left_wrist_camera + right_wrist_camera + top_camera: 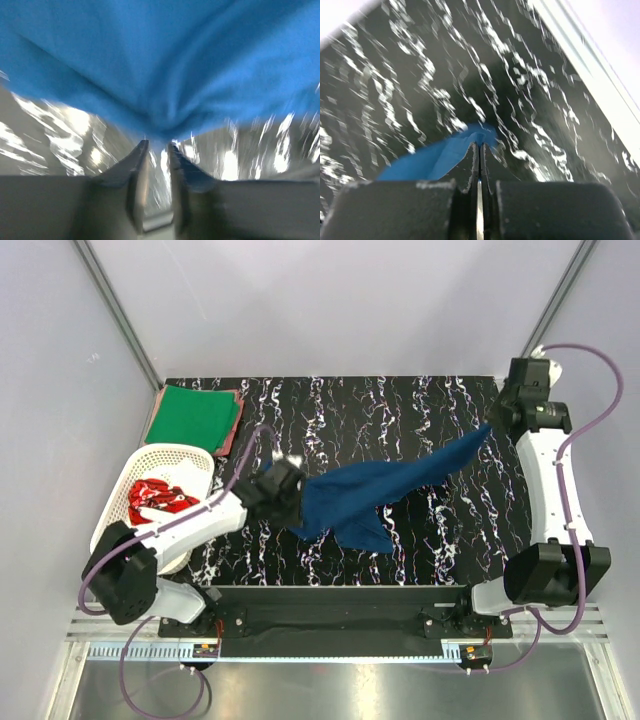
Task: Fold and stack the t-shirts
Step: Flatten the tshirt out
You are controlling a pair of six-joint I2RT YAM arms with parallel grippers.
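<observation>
The dark navy t-shirt hangs from my right gripper down to the table, and a fold sags toward the front. My left gripper is opening at its left end; in the left wrist view the cloth bunches at the fingertips. My right gripper is shut on its right corner, near the far right of the table. A folded green t-shirt lies on a reddish-pink one at the far left corner. The red t-shirt with white print lies in the basket.
The white lattice basket stands at the table's left edge, beside my left arm. The black marbled tabletop runs to grey walls at the back and sides. Both wrist views are blurred.
</observation>
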